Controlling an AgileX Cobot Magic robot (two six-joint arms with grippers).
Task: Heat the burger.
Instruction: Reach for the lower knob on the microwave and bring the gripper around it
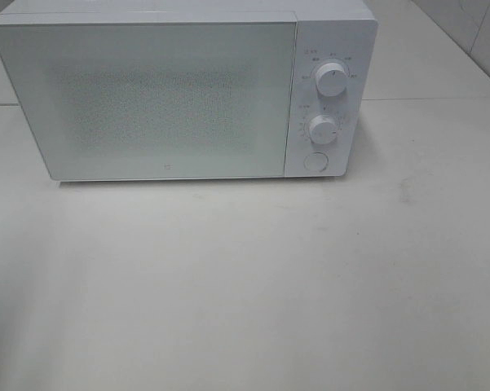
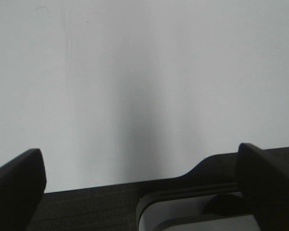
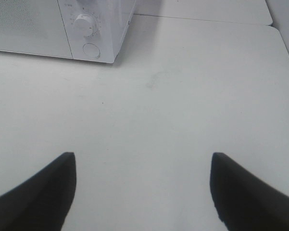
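Note:
The burger is out of view in every frame. A white microwave (image 1: 179, 90) stands at the back of the table with its door shut; its lower knob and round button also show in the right wrist view, microwave (image 3: 91, 33). No arm or gripper appears in the exterior high view. My left gripper (image 2: 139, 185) is open, its dark fingertips (image 2: 19, 187) spread wide over bare white surface near a dark edge. My right gripper (image 3: 142, 187) is open too, with nothing between its fingers (image 3: 43, 187), hovering over the table in front of and to the right of the microwave.
The microwave has two white knobs (image 1: 332, 80), (image 1: 322, 129) and a round button (image 1: 315, 160) on its right panel. The white table (image 1: 245, 285) stretches in front of it. A dark strip and a grey-white part (image 2: 192, 216) lie beneath the left gripper.

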